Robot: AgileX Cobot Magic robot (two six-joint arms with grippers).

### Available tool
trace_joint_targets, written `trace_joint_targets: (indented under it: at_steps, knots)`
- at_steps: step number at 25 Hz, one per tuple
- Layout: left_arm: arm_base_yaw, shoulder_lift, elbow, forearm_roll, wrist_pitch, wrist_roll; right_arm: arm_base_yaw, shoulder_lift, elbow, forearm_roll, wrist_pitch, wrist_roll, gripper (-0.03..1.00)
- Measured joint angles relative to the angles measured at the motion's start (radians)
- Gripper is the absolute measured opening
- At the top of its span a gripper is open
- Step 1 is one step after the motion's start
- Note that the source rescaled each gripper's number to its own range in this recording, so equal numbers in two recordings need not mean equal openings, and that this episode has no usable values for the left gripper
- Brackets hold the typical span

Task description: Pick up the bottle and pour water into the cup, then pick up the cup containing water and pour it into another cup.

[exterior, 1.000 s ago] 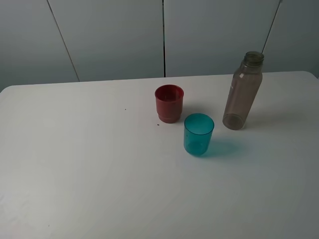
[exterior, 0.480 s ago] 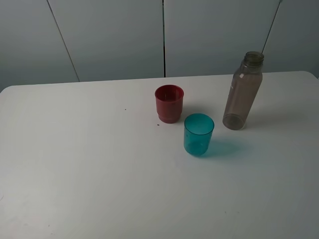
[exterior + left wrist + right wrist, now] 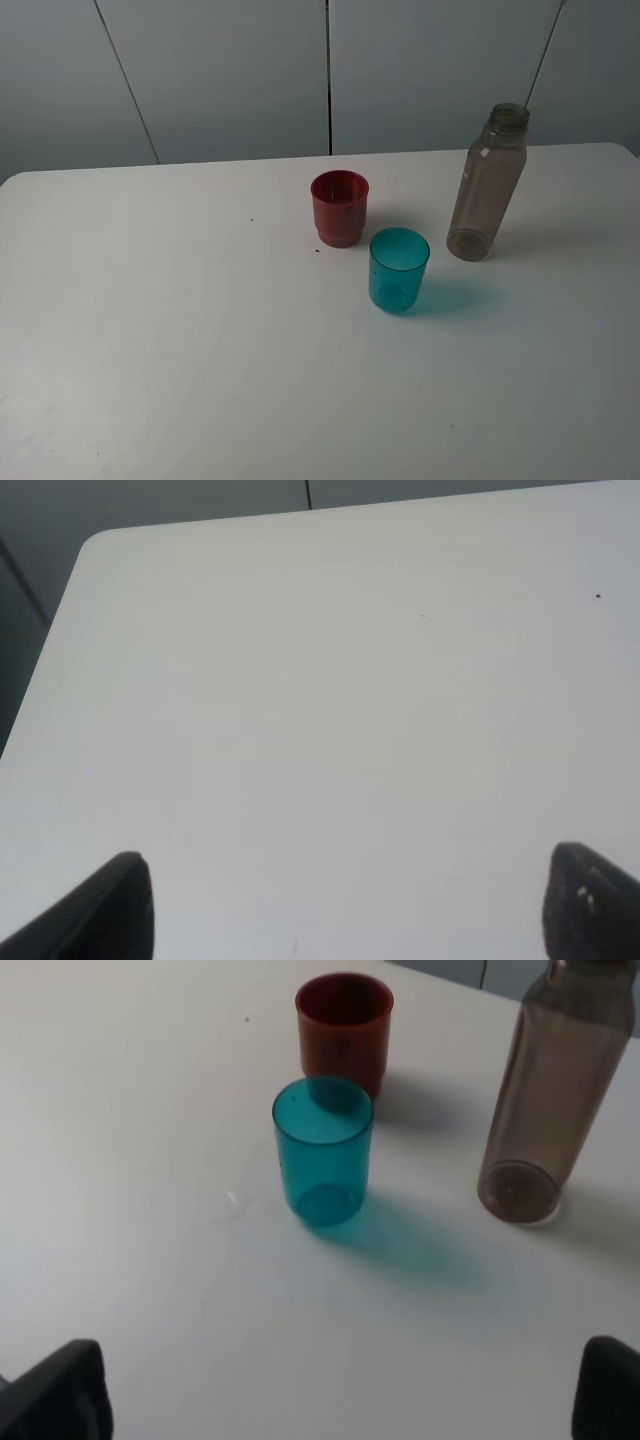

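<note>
While the tall smoky-grey translucent plastic bottle (image 3: pixel 487 185) stands upright on the white table (image 3: pixel 180 330), the translucent teal plastic cup (image 3: pixel 398 269) sits near it, the opaque red plastic cup (image 3: pixel 339 207) just behind. Both the right gripper (image 3: pixel 340 1400) and the left gripper (image 3: pixel 345 905) stand spread wide, empty.

Smoky-grey see-through bottle (image 3: pixel 486 185), teal cup (image 3: pixel 398 269), red cup (image 3: pixel 339 207), plain white table (image 3: pixel 180 330), black gripper fingertips (image 3: pixel 60 1390)

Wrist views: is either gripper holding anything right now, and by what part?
Nothing is held. Both the left gripper and the right gripper are open and empty; the bottle, teal cup and red cup stand untouched on the table.
</note>
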Motion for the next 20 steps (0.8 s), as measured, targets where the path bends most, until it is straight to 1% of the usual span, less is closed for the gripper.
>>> trace_joint_targets:
  at_steps: [2,5,10,12,14,20]
  knots:
    - [0.0,0.0,0.0,0.0,0.0,0.0,-0.033,0.0,0.016,0.0,-0.034,0.004,0.99]
    - [0.0,0.0,0.0,0.0,0.0,0.0,-0.142,-0.001,0.025,0.0,-0.053,0.004,0.99]
    - [0.0,0.0,0.0,0.0,0.0,0.0,-0.404,-0.002,0.025,0.0,-0.059,0.006,1.0]
    - [0.0,0.0,0.0,0.0,0.0,0.0,-0.479,-0.002,0.025,0.002,-0.059,0.004,1.0]
    - [0.0,0.0,0.0,0.0,0.0,0.0,-0.515,-0.002,0.025,0.012,-0.059,-0.011,1.0]
    - [0.0,0.0,0.0,0.0,0.0,0.0,-0.523,-0.002,0.025,0.039,-0.059,-0.029,1.0]
